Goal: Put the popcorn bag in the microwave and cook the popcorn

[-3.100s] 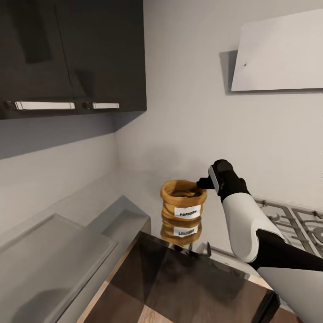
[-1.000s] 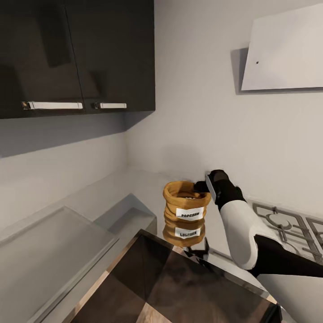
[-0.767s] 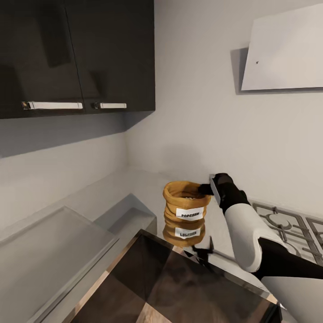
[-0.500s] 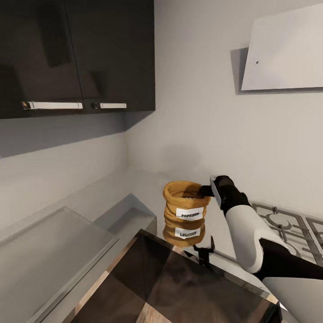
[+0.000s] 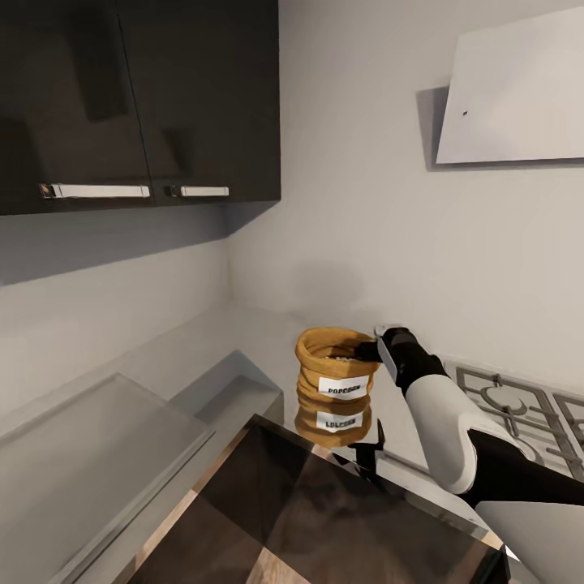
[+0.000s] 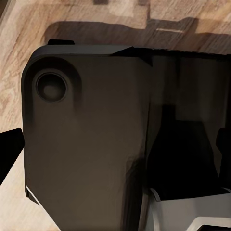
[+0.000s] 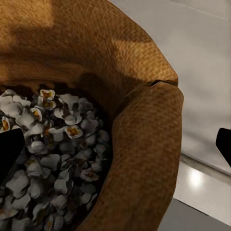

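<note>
A: Item, popcorn bag [image 5: 336, 365]: where is it?
B: Upright on the glossy countertop [image 5: 243, 341], beside the gas hob [image 5: 519, 405].
A: Your right gripper [image 5: 367, 350]?
B: At its rolled rim, fingers spread, one tip [image 7: 9, 154] over the kernels. Left gripper: cannot tell.

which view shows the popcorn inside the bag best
The right wrist view: it looks straight into the popcorn bag, so single white kernels are plain, with the rolled rim between the right hand's fingertips. The head view shows the whole bag with its label, the contents only faintly. The left wrist view faces a dark panel.
</note>
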{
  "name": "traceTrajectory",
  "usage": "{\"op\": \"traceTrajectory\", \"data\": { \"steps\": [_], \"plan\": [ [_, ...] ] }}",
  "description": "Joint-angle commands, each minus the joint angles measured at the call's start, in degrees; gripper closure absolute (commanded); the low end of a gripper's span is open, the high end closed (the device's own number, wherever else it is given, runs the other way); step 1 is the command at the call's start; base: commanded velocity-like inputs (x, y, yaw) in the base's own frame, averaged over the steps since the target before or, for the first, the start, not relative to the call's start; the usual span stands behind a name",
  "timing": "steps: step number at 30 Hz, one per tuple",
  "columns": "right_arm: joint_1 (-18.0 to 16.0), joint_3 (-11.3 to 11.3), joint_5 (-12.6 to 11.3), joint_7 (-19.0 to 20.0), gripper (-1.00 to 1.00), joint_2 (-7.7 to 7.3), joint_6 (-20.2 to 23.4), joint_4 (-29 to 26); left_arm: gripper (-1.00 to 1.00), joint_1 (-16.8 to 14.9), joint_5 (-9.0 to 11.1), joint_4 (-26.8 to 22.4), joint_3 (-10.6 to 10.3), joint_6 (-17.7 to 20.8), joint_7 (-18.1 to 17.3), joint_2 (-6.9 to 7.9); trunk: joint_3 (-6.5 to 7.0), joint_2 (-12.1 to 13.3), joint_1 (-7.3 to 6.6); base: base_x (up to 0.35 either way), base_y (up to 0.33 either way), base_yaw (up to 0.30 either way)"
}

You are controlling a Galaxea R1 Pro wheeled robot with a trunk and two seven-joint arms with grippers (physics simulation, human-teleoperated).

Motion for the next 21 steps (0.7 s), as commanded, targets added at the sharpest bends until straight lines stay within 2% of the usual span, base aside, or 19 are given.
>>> {"op": "traceTrajectory", "data": {
  "steps": [1,4,5,21],
  "plan": [
    [0.0,-0.3,0.2,0.0,-1.00,0.06,0.2,1.1,-1.00,0.0,0.4,0.0,0.0,-0.2,0.0,-0.01,-0.09,0.0,0.01,0.000,0.000,0.000],
    [0.0,-0.3,0.2,0.1,-1.00,0.06,0.2,1.5,-1.00,0.0,0.3,0.0,0.0,-0.2,0.0,-0.01,-0.09,0.0,0.01,0.000,0.000,0.000],
    [0.0,-0.3,0.2,0.1,1.00,0.06,0.2,1.8,-1.00,0.0,0.3,0.0,0.0,-0.2,0.0,-0.01,-0.09,0.0,0.01,0.000,0.000,0.000],
    [0.0,-0.5,0.3,0.1,1.00,0.15,1.2,1.2,-1.00,0.0,0.4,0.0,0.0,-0.2,0.0,-0.01,-0.09,0.0,0.01,0.000,0.000,0.000]
  ]
}}
